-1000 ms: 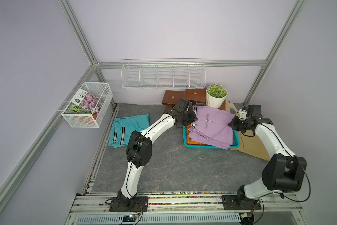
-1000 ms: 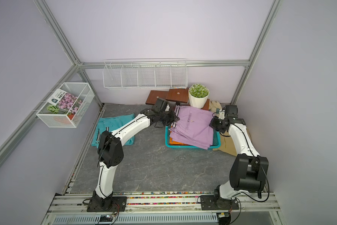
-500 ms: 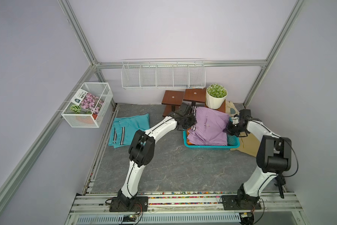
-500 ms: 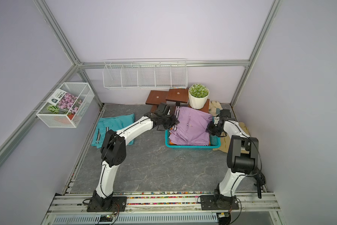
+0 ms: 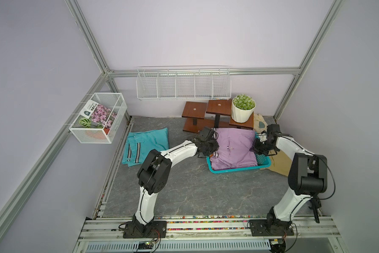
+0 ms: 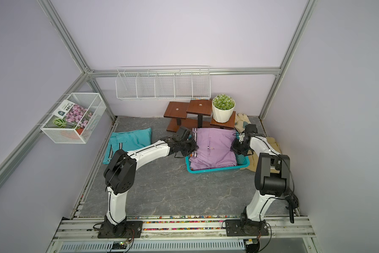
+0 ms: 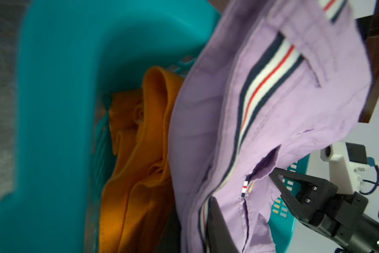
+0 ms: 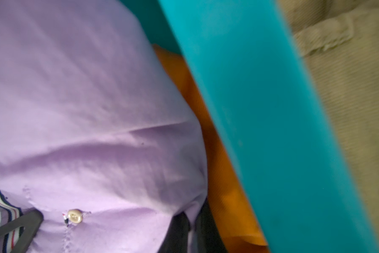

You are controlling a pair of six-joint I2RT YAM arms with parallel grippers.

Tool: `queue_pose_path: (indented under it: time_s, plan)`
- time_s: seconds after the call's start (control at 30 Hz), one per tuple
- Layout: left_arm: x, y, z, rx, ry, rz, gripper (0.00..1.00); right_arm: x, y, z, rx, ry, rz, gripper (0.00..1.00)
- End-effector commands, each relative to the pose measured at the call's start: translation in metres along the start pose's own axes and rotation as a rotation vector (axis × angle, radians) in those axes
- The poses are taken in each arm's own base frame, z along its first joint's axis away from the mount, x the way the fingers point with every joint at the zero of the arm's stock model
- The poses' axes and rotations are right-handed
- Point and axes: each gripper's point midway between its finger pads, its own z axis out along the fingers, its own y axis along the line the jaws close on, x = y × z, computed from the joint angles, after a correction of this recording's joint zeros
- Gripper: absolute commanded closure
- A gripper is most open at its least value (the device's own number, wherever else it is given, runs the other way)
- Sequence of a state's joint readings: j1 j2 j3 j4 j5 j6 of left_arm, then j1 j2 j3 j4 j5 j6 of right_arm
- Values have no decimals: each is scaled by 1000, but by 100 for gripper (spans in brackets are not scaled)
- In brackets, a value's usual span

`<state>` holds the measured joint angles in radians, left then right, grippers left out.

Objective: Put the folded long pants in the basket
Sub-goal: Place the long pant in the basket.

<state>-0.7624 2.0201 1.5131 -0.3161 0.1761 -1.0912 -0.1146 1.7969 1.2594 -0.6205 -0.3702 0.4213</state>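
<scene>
Smooth thin cloth on lilac pants [image 8: 85,109], matt orange pants [image 7: 140,197], smooth plastic basket [image 7: 52,109], finely ribbed khaki pants [image 8: 359,131]

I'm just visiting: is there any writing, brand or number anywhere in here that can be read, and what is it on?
Flower-picture card in the white wire-mesh wall basket: a printed white header with a dark emblem, too small to read.
Lilac folded long pants: only striped trim and a button, no lettering.
No other writing can be made out.

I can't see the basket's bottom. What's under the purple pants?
Orange pants lie under the purple pants in the teal basket. Anything below the orange ones is covered.
</scene>
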Motion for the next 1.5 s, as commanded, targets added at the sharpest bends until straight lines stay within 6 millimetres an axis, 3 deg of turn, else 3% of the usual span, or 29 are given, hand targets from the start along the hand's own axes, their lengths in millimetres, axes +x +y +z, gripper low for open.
queue_pose_path:
  time_s: [0.0, 0.13, 0.27, 0.37, 0.47, 0.67, 0.83, 0.97, 1.1, 1.23, 1.47]
  plan:
    - [-4, 51, -8, -159, -29, -76, 100, 1, -49, 0, 233, -40, 25, 100]
    - [-2, 58, -12, -178, -36, -63, 100, 16, -48, -10, 299, -79, -17, 100]
    - [12, 70, 5, -196, 32, -74, 100, 21, -50, -19, 354, -92, -35, 100]
    - [23, 95, 20, -263, 72, -111, 100, 28, -55, -18, 381, -77, -40, 100]
    - [25, 115, 27, -336, 84, -119, 100, 48, -52, -17, 376, -61, -51, 100]
    - [2, 151, 4, -469, 16, -95, 100, 107, -14, -15, 324, -166, -153, 100]
    - [10, 189, 0, -451, 87, -102, 100, 126, -7, -12, 329, -169, -174, 100]
    - [11, 215, -18, -453, 61, -130, 100, 145, 1, -12, 318, -193, -217, 100]
    - [7, 218, -38, -481, 11, -114, 100, 155, 4, 2, 332, -175, -250, 100]
    - [15, 209, -32, -448, 41, -93, 100, 156, -2, 15, 365, -162, -247, 100]
    - [8, 181, -53, -441, -20, -38, 97, 137, -1, -6, 447, -219, -257, 96]
